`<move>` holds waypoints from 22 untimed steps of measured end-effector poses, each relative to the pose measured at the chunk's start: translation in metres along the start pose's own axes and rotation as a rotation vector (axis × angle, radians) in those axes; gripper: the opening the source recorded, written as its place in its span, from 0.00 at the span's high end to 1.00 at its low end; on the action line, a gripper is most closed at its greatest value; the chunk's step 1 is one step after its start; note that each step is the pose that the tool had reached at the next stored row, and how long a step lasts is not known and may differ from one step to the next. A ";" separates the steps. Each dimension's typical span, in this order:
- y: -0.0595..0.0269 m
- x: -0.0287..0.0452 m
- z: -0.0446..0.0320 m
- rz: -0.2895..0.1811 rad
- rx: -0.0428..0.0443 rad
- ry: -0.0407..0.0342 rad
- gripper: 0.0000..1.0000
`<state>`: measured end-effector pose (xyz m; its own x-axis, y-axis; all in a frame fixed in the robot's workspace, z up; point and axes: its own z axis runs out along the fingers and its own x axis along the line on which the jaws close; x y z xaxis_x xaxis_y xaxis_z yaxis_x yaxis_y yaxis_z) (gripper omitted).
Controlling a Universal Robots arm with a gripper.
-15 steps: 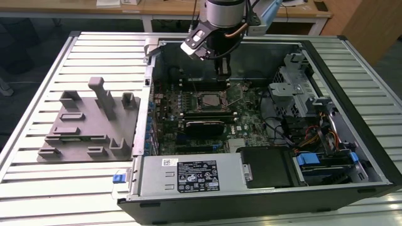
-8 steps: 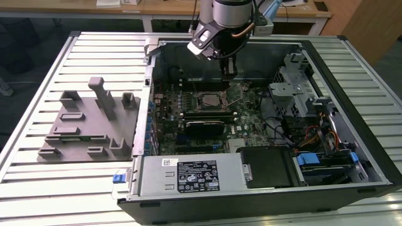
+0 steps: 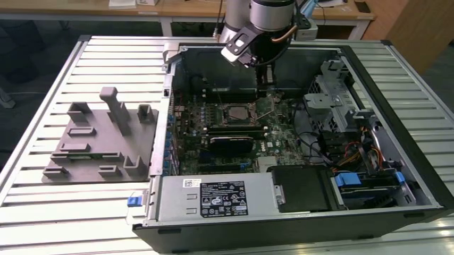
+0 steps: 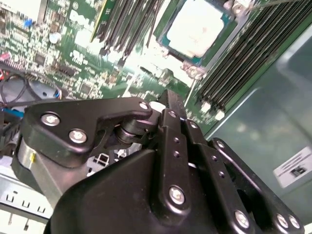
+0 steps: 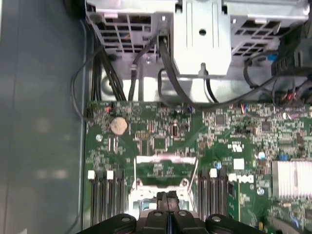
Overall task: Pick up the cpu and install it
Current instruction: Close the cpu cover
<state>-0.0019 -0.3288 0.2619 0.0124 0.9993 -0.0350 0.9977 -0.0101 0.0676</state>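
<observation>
Cpu (image 4: 199, 23) handling, my read: light, thin, stiff, no flex. The metal top looks slick, so pads could slide on it. I'd take it by two opposite edges, kept level, w/ a light squeeze only. Underside contacts and socket pins are prob the fragile bit, so no dragging or tilting in the seat. Little of its edge stands proud of the frame, so not much to grab imo.

Looks: small flat square, silver-white lid w/ soft glare, thin greenish rim round it. No marks I can read.

Where: it lies flat in the socket (image 4: 191, 68) on the board (image 5: 229, 126), between two banks of RAM slots (image 4: 243, 48), inside the open case (image 3: 284, 236) on the counter (image 3: 106, 58). I can't tell if the socket's frame is latched over it.

Hand (image 5: 168, 196): fingers together, just a thin seam between them in the first wrist view, nothing pinched that I can see. It hangs over the board near the socket, apart from the cpu in the second wrist view. A grey fixture (image 3: 99, 138) sits on the counter, on the exterior view's left of the case.
</observation>
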 end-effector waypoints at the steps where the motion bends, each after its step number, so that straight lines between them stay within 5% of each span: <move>1: 0.0026 0.0001 0.0002 0.000 0.0000 0.0001 0.89; 15: 0.0339 0.0022 0.0022 0.000 0.0004 0.0000 0.89; 22: 0.0369 0.0024 0.0027 0.000 0.0008 0.0002 0.89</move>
<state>0.0352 -0.3269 0.2617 0.0122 0.9993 -0.0349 0.9977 -0.0099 0.0668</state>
